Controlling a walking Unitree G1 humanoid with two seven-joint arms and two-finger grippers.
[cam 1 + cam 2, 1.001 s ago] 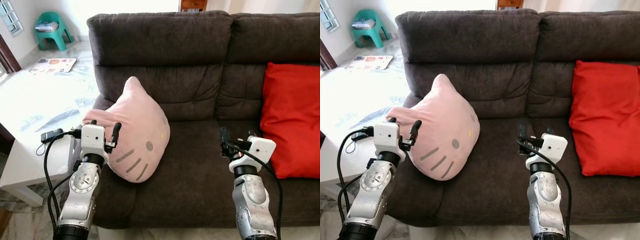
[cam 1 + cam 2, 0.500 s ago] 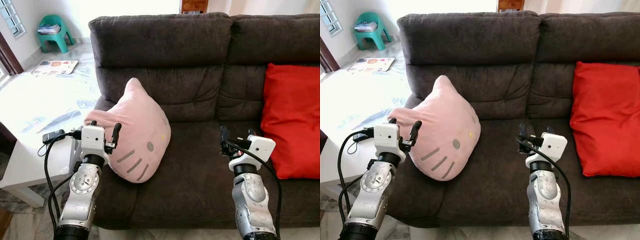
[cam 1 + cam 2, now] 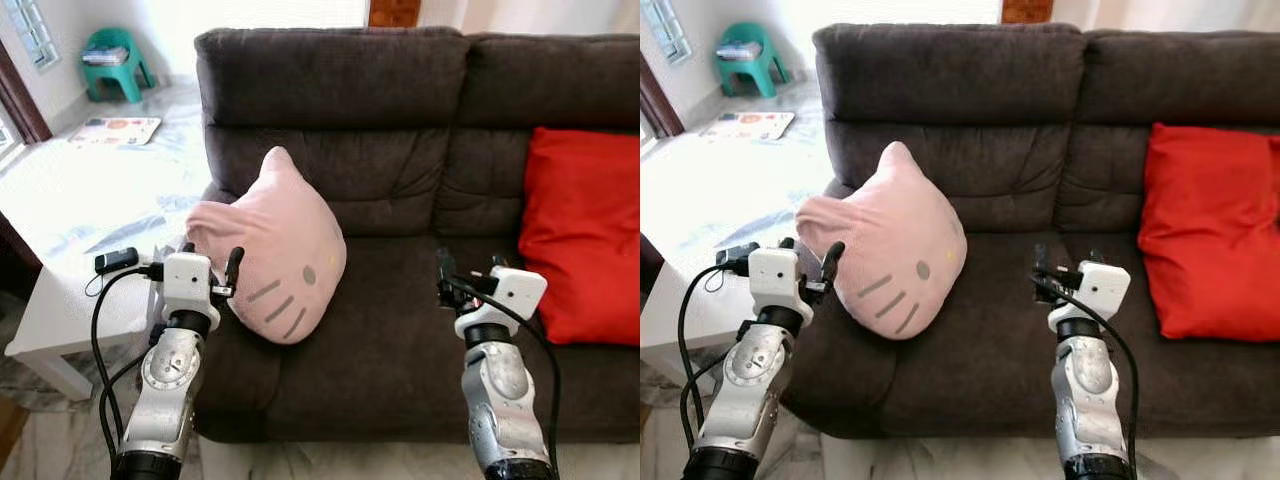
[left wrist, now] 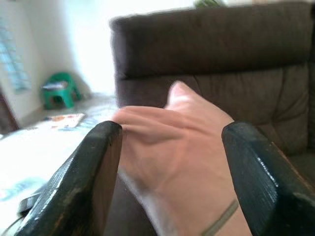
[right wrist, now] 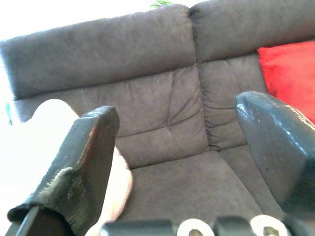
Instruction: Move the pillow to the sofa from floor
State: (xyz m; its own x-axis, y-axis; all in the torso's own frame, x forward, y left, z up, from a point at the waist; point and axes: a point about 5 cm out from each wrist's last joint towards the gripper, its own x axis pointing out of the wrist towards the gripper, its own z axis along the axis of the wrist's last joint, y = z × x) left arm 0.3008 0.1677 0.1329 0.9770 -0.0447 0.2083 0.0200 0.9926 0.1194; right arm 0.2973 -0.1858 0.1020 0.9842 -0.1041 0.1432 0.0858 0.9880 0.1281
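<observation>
Two silver arms of cast metal segments, each with a round joint disc ringed by small screws. Each wrist carries a white boxy housing above a black collar. Left gripper [image 3: 210,268] and right gripper [image 3: 467,272] each have two long black fingers [image 4: 81,184], the surfaces scuffed and worn pale at the edges. Black cables loop loosely along both arms. Two bright screw heads sit at the right gripper's base.
</observation>
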